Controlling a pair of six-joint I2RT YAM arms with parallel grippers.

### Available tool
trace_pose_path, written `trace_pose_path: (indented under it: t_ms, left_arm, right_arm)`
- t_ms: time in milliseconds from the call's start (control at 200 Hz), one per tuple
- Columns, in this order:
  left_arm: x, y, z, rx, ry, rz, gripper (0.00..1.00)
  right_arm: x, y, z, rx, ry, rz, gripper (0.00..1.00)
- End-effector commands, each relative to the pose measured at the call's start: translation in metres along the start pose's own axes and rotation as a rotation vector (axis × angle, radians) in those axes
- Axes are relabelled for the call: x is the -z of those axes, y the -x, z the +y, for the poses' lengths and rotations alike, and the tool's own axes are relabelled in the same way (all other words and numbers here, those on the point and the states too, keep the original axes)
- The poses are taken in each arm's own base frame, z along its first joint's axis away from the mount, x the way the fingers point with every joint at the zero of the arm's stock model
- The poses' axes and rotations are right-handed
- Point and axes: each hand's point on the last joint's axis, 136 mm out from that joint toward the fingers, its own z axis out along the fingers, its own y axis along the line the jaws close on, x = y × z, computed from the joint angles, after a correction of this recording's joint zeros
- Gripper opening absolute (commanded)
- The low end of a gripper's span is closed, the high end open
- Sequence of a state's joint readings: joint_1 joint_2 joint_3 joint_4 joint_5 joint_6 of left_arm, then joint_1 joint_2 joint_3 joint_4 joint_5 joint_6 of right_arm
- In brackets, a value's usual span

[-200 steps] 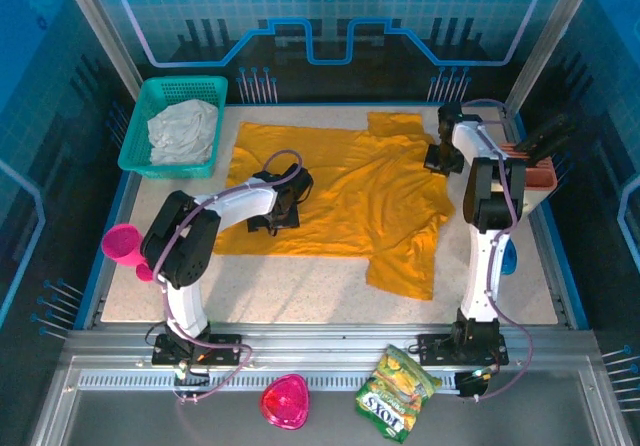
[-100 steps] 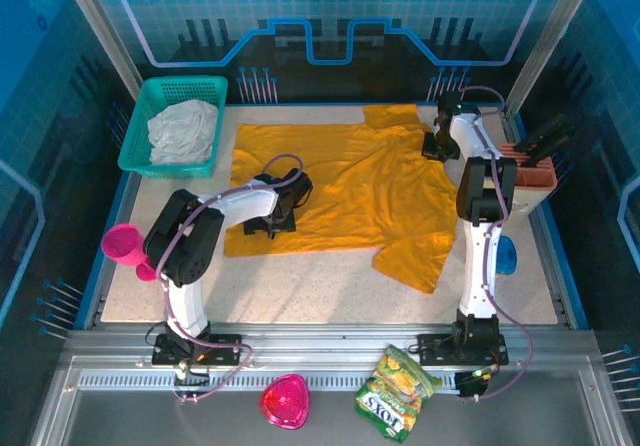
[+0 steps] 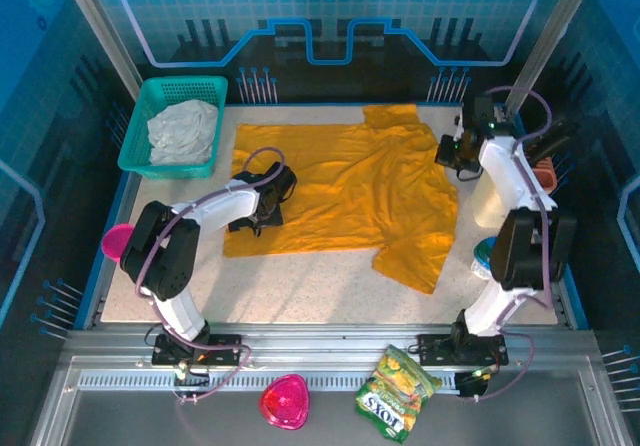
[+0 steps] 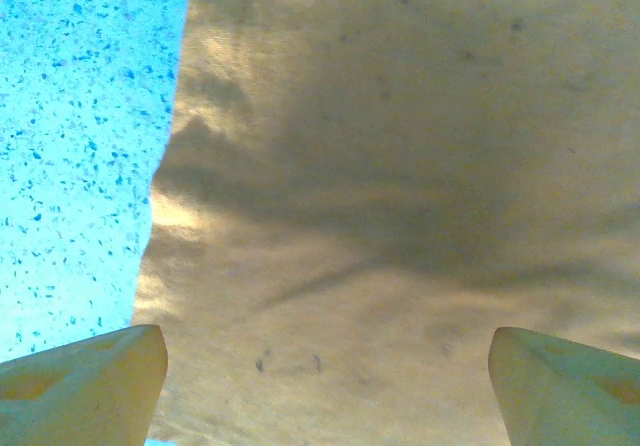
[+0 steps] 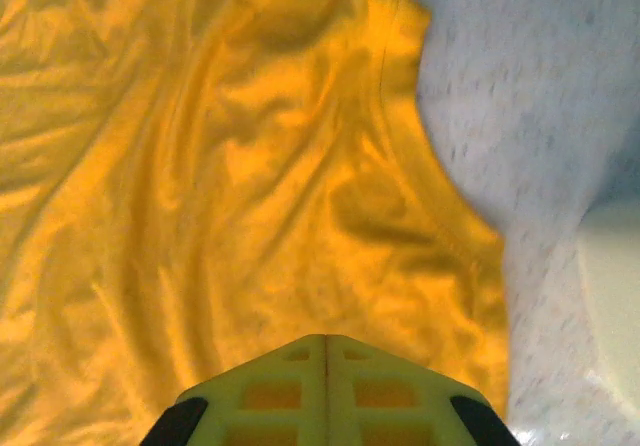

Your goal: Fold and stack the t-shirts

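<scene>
While your mustard-orange t-shirt [image 3: 350,191] lies spread flat, wrinkled toward three o'clock, the left gripper [image 3: 262,198] stands open and the right gripper [image 3: 455,154] is closed.

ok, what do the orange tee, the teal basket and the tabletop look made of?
t-shirt: thin, soft cloth with a matte finish, probably knit. It lies flat in fine wrinkles and shallow folds.
basket: looks like moulded plastic in uniform teal, with open lattice walls and a slight sheen.
tabletop: hard, pale and finely speckled, either terrazzo-like stone or laminate. The look doesn't settle which.
</scene>
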State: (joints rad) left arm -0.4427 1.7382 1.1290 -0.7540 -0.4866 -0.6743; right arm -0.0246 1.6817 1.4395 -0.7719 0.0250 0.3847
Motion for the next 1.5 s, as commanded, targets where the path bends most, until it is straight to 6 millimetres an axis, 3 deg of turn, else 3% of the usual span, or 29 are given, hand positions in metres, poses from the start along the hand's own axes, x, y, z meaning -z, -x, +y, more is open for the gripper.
trace_pose_path:
  t_ms: [0, 115, 265, 510, 796, 901, 971, 1161, 1321, 1496]
  left_arm:
    - [-0.014, -0.002, 0.002, 0.010, -0.029, 0.040, 0.85]
    - [-0.024, 0.004, -0.008, 0.018, -0.061, 0.061, 0.85]
    - [-0.035, 0.007, -0.022, 0.008, -0.073, 0.084, 0.84]
    - [-0.056, -0.021, -0.022, -0.008, -0.065, 0.178, 0.74]
    - [-0.066, -0.063, -0.013, -0.006, -0.074, 0.273, 0.54]
    - [-0.062, -0.075, -0.007, 0.003, -0.079, 0.280, 0.53]
    - [-0.058, -0.083, -0.003, 0.004, -0.079, 0.284, 0.53]
    - [-0.044, -0.099, 0.008, 0.008, -0.080, 0.289, 0.53]
    - [-0.034, -0.110, 0.018, 0.022, -0.079, 0.281, 0.54]
    - [-0.022, -0.109, 0.027, 0.040, -0.083, 0.250, 0.55]
  right_arm:
    - [-0.029, -0.056, 0.003, -0.057, 0.014, 0.111, 0.07]
    - [-0.051, -0.099, 0.007, -0.064, 0.013, 0.176, 0.06]
    - [-0.073, -0.129, 0.011, -0.034, -0.047, 0.230, 0.02]
    - [-0.092, -0.171, -0.007, -0.014, -0.206, 0.288, 0.00]
    - [-0.077, -0.191, -0.029, 0.033, -0.305, 0.317, 0.00]
    - [-0.069, -0.200, -0.035, 0.035, -0.311, 0.327, 0.00]
    - [-0.063, -0.217, -0.043, 0.034, -0.310, 0.351, 0.00]
    - [-0.044, -0.222, -0.034, 0.023, -0.249, 0.341, 0.00]
    - [-0.031, -0.238, -0.030, 0.013, -0.209, 0.358, 0.00]
    - [-0.017, -0.255, -0.027, -0.001, -0.174, 0.352, 0.00]
